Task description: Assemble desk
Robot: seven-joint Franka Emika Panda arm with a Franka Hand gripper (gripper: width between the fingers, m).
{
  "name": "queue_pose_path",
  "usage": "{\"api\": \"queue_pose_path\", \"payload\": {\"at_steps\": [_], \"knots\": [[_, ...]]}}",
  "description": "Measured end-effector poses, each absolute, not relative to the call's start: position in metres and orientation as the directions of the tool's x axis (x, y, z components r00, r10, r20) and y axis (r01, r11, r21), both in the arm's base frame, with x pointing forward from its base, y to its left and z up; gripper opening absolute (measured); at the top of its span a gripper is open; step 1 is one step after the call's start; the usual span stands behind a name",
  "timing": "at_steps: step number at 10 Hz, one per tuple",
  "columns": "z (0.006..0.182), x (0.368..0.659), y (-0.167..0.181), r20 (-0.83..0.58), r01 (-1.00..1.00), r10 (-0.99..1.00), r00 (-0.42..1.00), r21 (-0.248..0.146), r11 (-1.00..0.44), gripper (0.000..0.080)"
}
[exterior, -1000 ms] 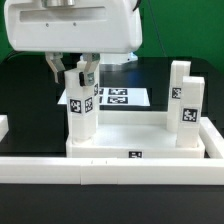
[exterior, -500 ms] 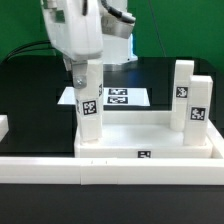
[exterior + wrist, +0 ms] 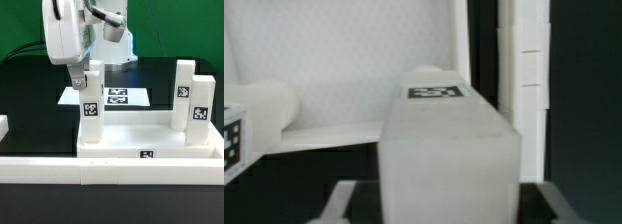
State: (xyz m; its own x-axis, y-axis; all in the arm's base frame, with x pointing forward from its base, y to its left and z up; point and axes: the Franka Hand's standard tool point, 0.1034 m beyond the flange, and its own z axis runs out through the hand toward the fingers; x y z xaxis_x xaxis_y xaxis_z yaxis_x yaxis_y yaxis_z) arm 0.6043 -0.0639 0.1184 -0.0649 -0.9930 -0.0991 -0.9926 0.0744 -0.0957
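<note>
**Leg at corner socket: grip and handling notes**

Exterior view: tabletop (image 3: 150, 150) lies upside down against the front rail (image 3: 110, 168), rim up. Four legs stand on it. Near leg (image 3: 90, 112) is upright in the corner socket on the exterior view's left, another behind it; two more legs (image 3: 190, 105) stand at the corner on the exterior view's right. Marker board (image 3: 122, 97) lies behind on the black table (image 3: 30, 90).

Gripper (image 3: 85, 76) sits at the top of the near leg, fingers (image 3: 78, 78) narrow and closed around its upper end. Wrist view agrees: the leg (image 3: 441, 150) fills the frame centre, tag on its side face, tabletop (image 3: 349, 60) beyond.

Handling, by judgement:
- Leg looks like rigid white plastic, light, no flex expected.
- Smooth flat faces, so likely slippery under twist; squeeze across two opposite flats, not edges.
- High grip leaves room above the socket but gives leverage for tilt, so keep the axis vertical.
- Tabletop is light and may slide or turn with the leg; the rail helps brace it.
- Whether the leg is fully seated cannot be told.
</note>
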Motion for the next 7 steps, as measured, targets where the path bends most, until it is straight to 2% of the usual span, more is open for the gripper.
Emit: {"api": "queue_pose_path", "payload": {"at_steps": [1, 2, 3, 4, 5, 7], "knots": [[0.118, 0.604, -0.064, -0.097, -0.994, -0.994, -0.041, -0.098, 0.051, 0.0339], [0.117, 0.604, -0.064, -0.092, -0.995, -0.996, 0.0, -0.1, 0.01, 0.0493], [0.117, 0.605, -0.062, -0.082, -0.993, -0.995, 0.065, -0.103, -0.056, 0.0493], [0.117, 0.606, -0.057, -0.073, -0.984, -0.986, 0.151, -0.111, -0.142, 0.0622], [0.117, 0.607, -0.053, -0.057, -0.956, -0.96, 0.275, -0.118, -0.268, 0.0622], [0.117, 0.606, -0.055, -0.04, -0.911, -0.916, 0.4, -0.124, -0.393, 0.0644]]}}
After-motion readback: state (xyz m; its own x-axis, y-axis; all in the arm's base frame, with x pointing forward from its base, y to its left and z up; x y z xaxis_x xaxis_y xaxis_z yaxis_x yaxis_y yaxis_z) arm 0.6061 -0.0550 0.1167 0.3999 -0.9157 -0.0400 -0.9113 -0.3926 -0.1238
